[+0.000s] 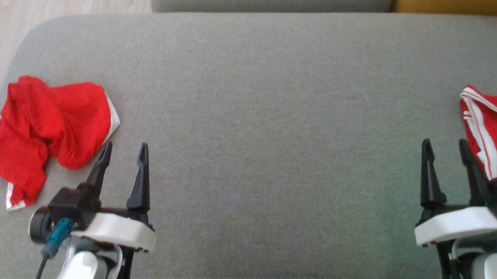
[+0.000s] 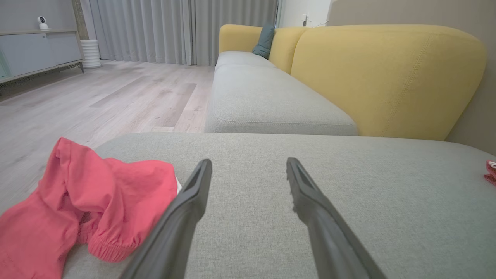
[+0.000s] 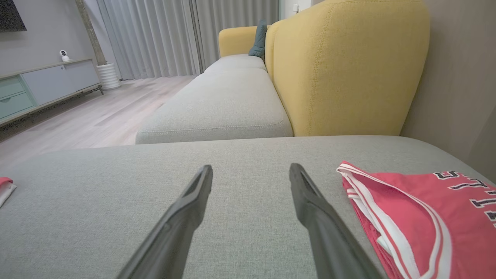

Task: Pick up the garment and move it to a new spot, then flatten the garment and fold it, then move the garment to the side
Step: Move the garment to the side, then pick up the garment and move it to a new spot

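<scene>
— Where is the piece that has to be moved?
— The crumpled red garment [image 1: 52, 118] lies in a heap on the grey cushion [image 1: 275, 94], just to the left of the left pincer [image 1: 125, 146] and a little ahead of its tips. A white edge shows on the side nearest the pincer

— Is the pincer on it?
— No grip. Its two dark fingers stand spread wide with bare cushion between them, pinching nothing. The left finger's tip sits just beside the cloth; I can't tell whether it touches

— And the other one?
— The right pincer [image 1: 444, 144] is spread just as wide and pinches nothing, well apart from the left one. Just to its right lies a second piece, a red jersey [image 1: 494, 125] with white stripes, laid flat and folded, with dark letters on it in the right wrist view. Its near edge runs alongside the pincer's right finger; contact I can't make out

— What lies ahead of the pincers?
— Open cushion, then a second grey seat [image 2: 263, 100] beyond the tips, a yellow backrest [image 2: 387, 77] ahead and to the right, and wooden floor [image 2: 97, 97] ahead and to the left of the left pincer
</scene>
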